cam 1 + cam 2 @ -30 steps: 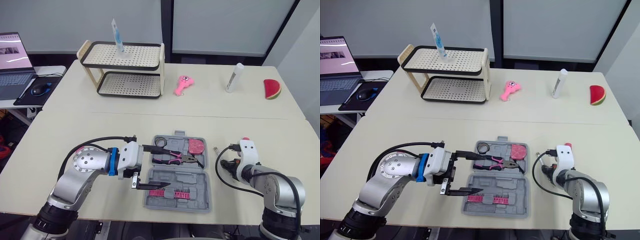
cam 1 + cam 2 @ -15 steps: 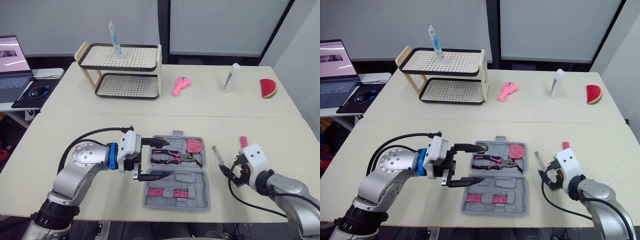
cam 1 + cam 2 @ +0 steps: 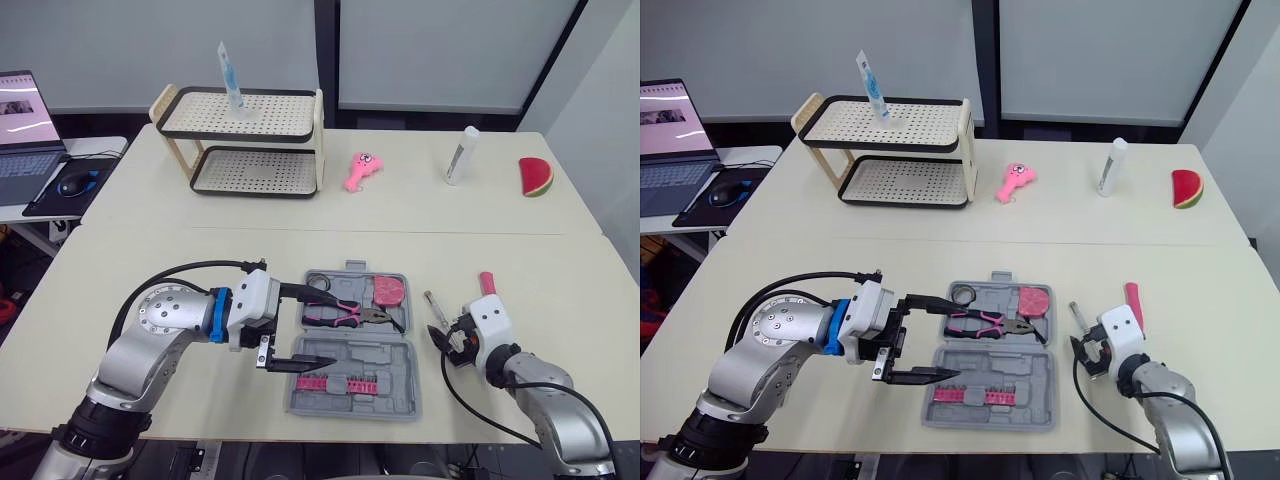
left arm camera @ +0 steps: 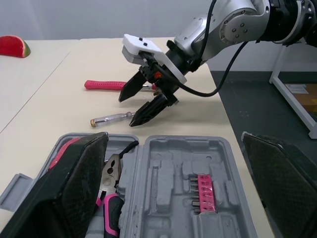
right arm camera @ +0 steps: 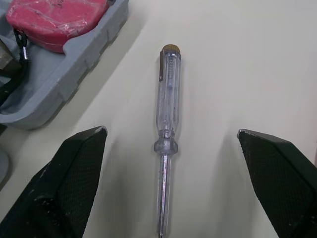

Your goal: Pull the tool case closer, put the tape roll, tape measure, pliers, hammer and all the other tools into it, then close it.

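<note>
Left eye view: cream table [image 3: 300, 215], laptop [image 3: 20, 125] beside; left gripper [image 3: 332, 327], right gripper [image 3: 440, 345] both agape

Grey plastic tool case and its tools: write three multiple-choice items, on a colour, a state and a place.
1. Handles of the steel pliers in the grey plastic tool case: A pink and black; B yellow; C green.
2. The case is: A shut; B open; C upside down.
3. The clear-handled screwdriver lies: A inside the case; B across the pliers; C on the beige table beside the case.
A, pink grips show; B, both halves lie flat; C, it rests on bare tabletop.
</note>
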`<state>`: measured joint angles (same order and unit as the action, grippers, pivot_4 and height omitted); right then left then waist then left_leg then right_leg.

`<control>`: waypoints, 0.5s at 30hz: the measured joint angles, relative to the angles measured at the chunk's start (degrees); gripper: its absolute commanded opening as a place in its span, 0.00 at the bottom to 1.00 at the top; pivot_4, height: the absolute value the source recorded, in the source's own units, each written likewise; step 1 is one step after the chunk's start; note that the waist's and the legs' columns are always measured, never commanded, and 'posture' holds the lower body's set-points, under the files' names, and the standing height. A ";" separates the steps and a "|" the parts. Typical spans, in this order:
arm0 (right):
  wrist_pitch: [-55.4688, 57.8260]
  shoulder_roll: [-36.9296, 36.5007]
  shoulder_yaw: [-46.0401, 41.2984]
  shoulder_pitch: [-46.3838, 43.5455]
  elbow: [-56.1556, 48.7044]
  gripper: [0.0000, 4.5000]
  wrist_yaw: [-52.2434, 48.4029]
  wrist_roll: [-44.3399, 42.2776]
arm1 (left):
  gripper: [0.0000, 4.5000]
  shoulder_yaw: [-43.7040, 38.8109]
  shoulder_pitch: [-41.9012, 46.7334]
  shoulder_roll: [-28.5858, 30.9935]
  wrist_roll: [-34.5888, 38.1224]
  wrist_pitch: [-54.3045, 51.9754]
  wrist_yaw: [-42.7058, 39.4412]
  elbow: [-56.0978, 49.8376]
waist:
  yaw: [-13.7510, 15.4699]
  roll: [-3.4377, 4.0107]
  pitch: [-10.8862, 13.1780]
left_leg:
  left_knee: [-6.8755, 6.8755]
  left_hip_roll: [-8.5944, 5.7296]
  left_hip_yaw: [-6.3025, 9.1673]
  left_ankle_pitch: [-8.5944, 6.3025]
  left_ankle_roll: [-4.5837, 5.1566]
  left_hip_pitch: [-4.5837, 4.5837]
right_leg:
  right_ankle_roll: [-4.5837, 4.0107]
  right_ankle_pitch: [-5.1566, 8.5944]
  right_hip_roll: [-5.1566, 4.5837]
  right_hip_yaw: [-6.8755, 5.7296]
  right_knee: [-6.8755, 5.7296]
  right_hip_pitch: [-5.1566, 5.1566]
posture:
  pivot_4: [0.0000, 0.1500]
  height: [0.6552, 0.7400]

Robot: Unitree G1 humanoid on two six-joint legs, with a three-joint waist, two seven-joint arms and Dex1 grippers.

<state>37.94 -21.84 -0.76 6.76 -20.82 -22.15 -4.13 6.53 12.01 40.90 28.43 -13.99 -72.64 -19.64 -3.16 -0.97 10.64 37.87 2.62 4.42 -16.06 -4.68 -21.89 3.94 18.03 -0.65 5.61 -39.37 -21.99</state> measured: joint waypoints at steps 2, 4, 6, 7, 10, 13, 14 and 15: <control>-0.18 0.41 0.29 -0.20 0.89 0.86 0.93 0.42 | 1.00 0.00 0.00 0.00 -0.20 0.41 -0.07 0.01 | 0.01 0.00 0.00 | 0.00 0.00 0.00 0.00 0.00 0.00 | 0.00 0.00 0.00 0.00 0.00 0.00 | 1.00 0.94; -0.46 0.75 0.48 -0.20 1.06 0.70 1.48 0.64 | 1.00 0.00 0.00 0.00 -0.43 0.68 -0.09 0.02 | 0.01 0.00 0.00 | 0.00 0.00 0.00 0.00 0.00 0.00 | 0.00 0.00 0.00 0.00 0.00 0.00 | 1.00 0.94; -0.77 1.12 0.56 -0.22 1.11 0.57 2.13 0.66 | 1.00 0.00 0.00 0.00 -0.56 0.78 -0.23 0.19 | 0.00 0.00 0.00 | 0.00 0.00 0.00 0.00 0.00 0.00 | 0.00 0.00 0.00 0.00 0.00 0.00 | 1.00 0.94; -0.76 1.50 0.56 -0.26 1.14 0.52 2.47 0.66 | 1.00 0.00 0.01 0.00 -0.60 0.82 -0.36 0.39 | 0.00 0.00 0.00 | 0.01 0.00 0.00 0.00 0.00 0.01 | 0.00 0.00 0.00 0.00 0.00 0.00 | 1.00 0.94; -0.68 2.25 0.77 -0.32 1.16 0.40 3.14 0.62 | 1.00 0.00 0.05 0.00 -0.77 0.88 -0.51 1.27 | 0.00 0.00 0.00 | 0.01 0.00 0.00 0.00 0.00 0.01 | 0.00 0.00 0.00 0.00 -0.01 0.00 | 1.00 0.94; -0.60 2.40 0.91 -0.40 1.16 0.28 3.54 0.63 | 1.00 0.00 0.14 0.00 -0.90 0.99 -0.55 1.85 | 0.00 0.00 0.00 | 0.01 0.00 0.00 0.00 0.00 0.00 | 0.00 0.00 0.00 0.00 0.00 0.01 | 1.00 0.94; -0.59 2.40 0.93 -0.42 1.16 0.24 3.58 0.64 | 1.00 0.00 0.15 0.00 -0.93 1.05 -0.57 1.93 | 0.00 0.00 0.00 | 0.01 0.00 0.00 0.00 0.00 0.00 | 0.00 0.00 0.00 0.00 0.00 0.01 | 1.00 0.94; -0.59 2.40 0.95 -0.43 1.16 0.20 3.60 0.64 | 1.00 0.00 0.18 0.00 -0.98 1.16 -0.59 2.02 | 0.00 0.00 0.00 | 0.01 0.00 0.00 0.00 0.00 0.00 | 0.00 0.00 0.00 0.00 0.00 0.01 | 1.00 0.94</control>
<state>37.35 -19.44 0.19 6.33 -19.66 -18.55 -3.49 6.53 12.19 40.90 27.45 -12.83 -73.23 -17.62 -3.16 -0.97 10.64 37.88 2.62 4.42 -16.06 -4.68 -21.89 3.94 18.03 -0.65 5.61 -39.37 -21.98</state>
